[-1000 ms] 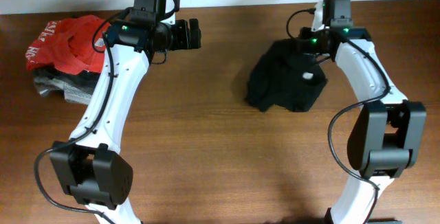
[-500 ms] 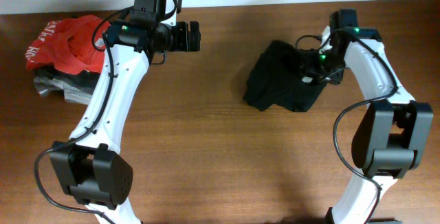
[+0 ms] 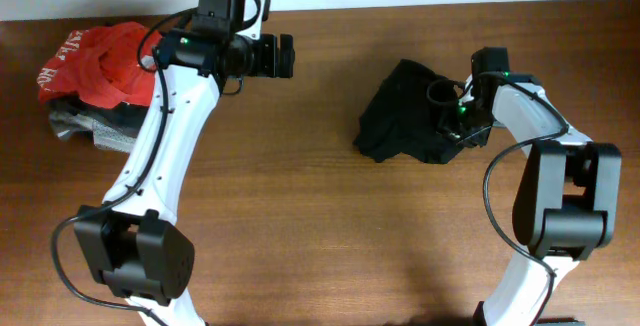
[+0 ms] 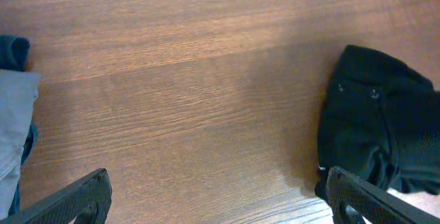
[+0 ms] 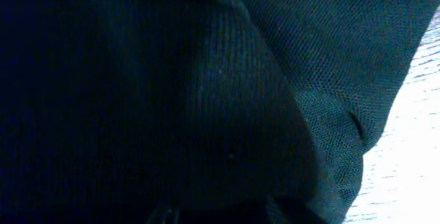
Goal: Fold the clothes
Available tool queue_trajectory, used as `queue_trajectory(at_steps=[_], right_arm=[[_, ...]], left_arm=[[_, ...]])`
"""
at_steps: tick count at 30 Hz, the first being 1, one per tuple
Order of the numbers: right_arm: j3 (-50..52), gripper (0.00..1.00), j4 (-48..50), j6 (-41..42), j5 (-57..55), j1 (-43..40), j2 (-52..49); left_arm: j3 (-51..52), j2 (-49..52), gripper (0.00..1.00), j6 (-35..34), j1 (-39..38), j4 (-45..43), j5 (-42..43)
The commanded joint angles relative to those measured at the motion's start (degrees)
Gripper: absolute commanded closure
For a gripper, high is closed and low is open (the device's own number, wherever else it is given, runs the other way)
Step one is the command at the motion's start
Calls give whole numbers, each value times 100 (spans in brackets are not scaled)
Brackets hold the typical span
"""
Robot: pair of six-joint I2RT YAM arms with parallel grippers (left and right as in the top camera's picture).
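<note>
The black shirt (image 3: 395, 116) lies crumpled in a heap right of the table's middle. My right gripper (image 3: 447, 116) is down in its right side, pressed into the cloth. The right wrist view is filled with the shirt's black fabric (image 5: 172, 80), and the fingers are lost in the dark at the bottom edge, so I cannot tell their state. My left gripper (image 3: 275, 56) hovers over bare wood to the shirt's left, wide open and empty (image 4: 220, 207). In the left wrist view the shirt (image 4: 371, 128) lies at the right.
A red garment with white print (image 3: 95, 61) lies on grey and dark folded garments (image 3: 90, 126) at the far left. A grey one (image 4: 14, 128) shows at the left wrist view's left edge. Brown wooden table (image 3: 300, 216).
My right gripper has moved from the shirt's far edge toward me and down into its right side, covering the white tag. The heap shifted slightly. The left arm barely moved.
</note>
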State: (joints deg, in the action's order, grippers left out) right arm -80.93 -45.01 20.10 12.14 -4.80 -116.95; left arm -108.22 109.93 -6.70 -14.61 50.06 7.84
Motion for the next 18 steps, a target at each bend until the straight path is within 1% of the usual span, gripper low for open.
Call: queue_trajectory(at_steps=[1,6,11,14,18], right_arm=[[376,60,-70,168,-232,22,-162],[260,59,-155,162,-24,13,-94],[-356,58,-634,138,448,-118,378],[-876,51,-1043,120,481,-229,787],[-1453,42,-1388,92,481,-479,1224]], left_arm=[[-20,-22,1,254,-98,15,-157],[-20,-22,1,610,-225,9,-190],[-20,-22,1,940,-365,15,-190],[-20,-22,1,1064,-450,11,-184],[-20,-22,1,1499,-654,11,-166]])
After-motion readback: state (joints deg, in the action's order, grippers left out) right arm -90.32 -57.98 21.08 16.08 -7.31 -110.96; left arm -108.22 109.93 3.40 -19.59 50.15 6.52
